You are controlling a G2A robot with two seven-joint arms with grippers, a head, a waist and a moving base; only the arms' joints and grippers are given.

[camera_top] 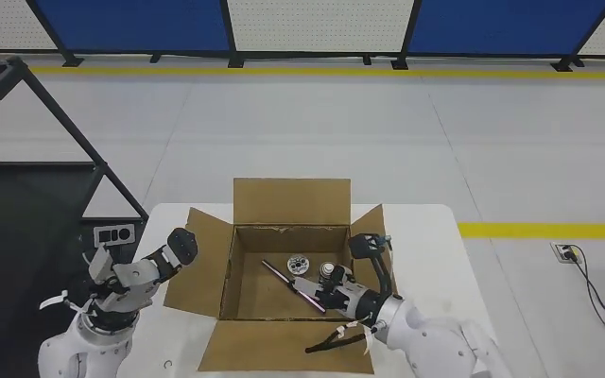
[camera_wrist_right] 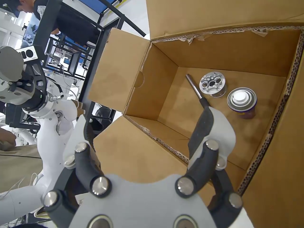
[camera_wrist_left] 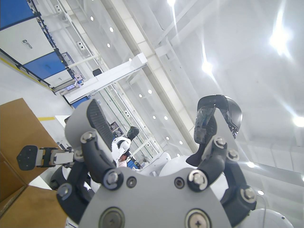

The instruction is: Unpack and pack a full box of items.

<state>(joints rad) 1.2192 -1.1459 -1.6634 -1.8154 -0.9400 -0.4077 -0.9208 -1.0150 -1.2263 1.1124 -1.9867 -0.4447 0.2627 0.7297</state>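
- Gaping wide and empty, the right pincer (camera_wrist_right: 147, 119) hangs over the box (camera_wrist_right: 152, 84).
- Just past its finger (camera_wrist_right: 209, 124) the rod (camera_wrist_right: 193, 86) lies on the box floor. Its long axis runs away towards the far wall, and its near end is hidden behind that finger.
- Disc (camera_wrist_right: 213, 84) and can (camera_wrist_right: 242, 102) stand just beside the rod on one side; open floor lies on the other.
- Left pincer (camera_wrist_left: 152, 112), wide and empty, points upward outside the left flap, so I judge the right arm nearer.

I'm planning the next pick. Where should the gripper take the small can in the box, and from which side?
Probably grip the can by its round side wall, coming straight down: it stands upright on the box floor, and the tall walls block sideways approach.
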